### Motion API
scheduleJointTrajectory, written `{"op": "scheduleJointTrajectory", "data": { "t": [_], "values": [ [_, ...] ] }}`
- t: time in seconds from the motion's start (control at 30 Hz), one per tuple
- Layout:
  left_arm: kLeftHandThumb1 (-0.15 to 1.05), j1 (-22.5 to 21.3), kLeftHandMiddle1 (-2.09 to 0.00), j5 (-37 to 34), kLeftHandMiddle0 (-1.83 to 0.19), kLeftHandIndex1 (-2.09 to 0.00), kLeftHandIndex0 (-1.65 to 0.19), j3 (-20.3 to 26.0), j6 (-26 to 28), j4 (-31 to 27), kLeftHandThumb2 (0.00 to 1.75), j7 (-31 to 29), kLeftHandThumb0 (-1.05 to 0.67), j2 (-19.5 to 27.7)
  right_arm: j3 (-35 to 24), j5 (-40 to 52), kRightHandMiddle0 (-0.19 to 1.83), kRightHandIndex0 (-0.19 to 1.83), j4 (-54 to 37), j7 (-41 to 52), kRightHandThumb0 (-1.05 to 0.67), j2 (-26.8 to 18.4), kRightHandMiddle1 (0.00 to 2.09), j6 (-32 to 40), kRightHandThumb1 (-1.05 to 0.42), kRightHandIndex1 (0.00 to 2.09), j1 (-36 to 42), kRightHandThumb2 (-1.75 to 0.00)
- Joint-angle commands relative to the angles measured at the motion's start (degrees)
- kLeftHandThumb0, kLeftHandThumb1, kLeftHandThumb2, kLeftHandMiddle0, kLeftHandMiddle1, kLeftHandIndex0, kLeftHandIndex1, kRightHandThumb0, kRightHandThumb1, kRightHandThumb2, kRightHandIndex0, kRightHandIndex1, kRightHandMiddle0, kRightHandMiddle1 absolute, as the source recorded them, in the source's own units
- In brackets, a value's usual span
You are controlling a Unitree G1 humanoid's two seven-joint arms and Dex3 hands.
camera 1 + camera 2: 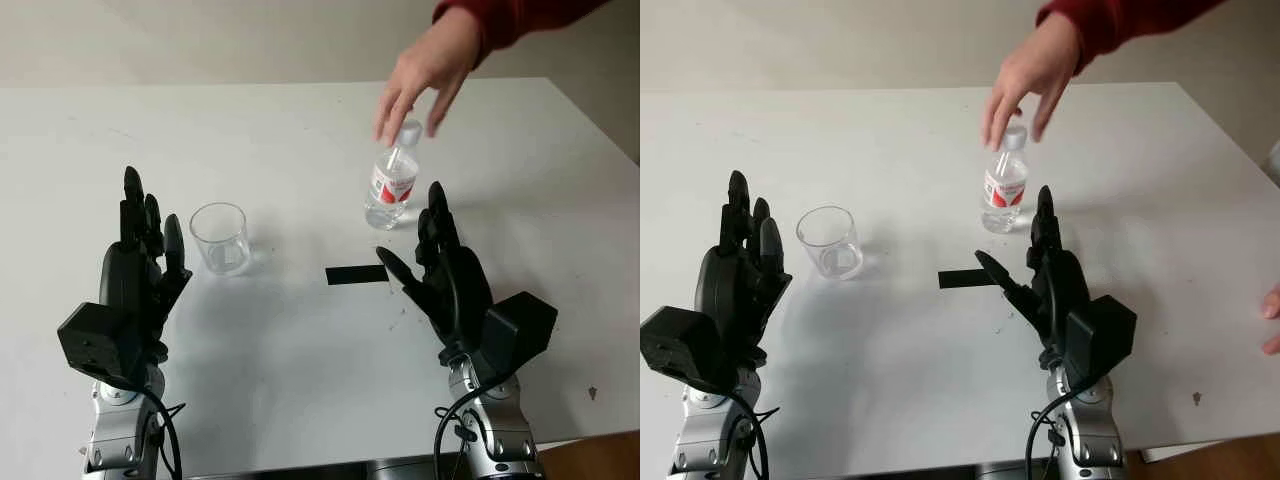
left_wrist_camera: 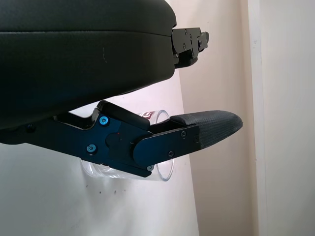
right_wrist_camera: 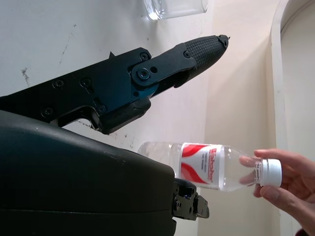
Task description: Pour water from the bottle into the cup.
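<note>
A small clear water bottle [image 1: 392,186] with a red and white label and white cap stands upright on the white table [image 1: 300,140], right of centre. A person's hand [image 1: 425,72] in a red sleeve hovers at its cap. A clear empty cup [image 1: 220,238] stands to the left. My right hand [image 1: 420,262] is open, just in front of the bottle and not touching it. My left hand [image 1: 150,235] is open, left of the cup. The bottle [image 3: 206,167] and cup [image 3: 174,7] also appear in the right wrist view, the cup [image 2: 165,147] in the left wrist view.
A strip of black tape [image 1: 356,274] lies on the table between the cup and my right hand. Part of another person's hand [image 1: 1271,318] shows at the right table edge. The table's front edge runs just below my arms.
</note>
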Motion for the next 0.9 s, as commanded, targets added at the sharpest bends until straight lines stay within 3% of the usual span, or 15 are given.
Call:
{"op": "scheduleJointTrajectory", "data": {
  "t": [0.0,0.63,0.87],
  "values": [
    [1.05,0.15,-0.06,-0.04,0.09,0.00,0.13,-0.04,-0.42,-0.31,0.66,-0.06,-0.70,-0.08,-0.11,0.29,-0.19,-0.19,0.28,0.32,-0.74,0.02,0.00,-0.91,-0.93,0.00,-0.01,-0.05],
    [1.05,-0.50,-0.06,-0.12,0.09,0.00,0.12,-0.09,-0.70,0.49,0.67,-0.02,-0.69,-0.08,-0.46,-0.06,-0.19,-0.19,1.03,-0.59,-0.75,-0.04,0.00,-0.87,-0.93,0.00,-0.81,-0.05],
    [1.05,-0.44,-0.05,-0.33,0.10,0.00,0.14,-0.03,-1.02,0.89,0.68,-0.49,-0.68,0.12,-3.31,-2.08,-0.19,-0.19,10.06,-3.45,-0.76,-2.76,0.00,-1.96,-0.91,0.00,-9.01,-0.05]
  ]
}}
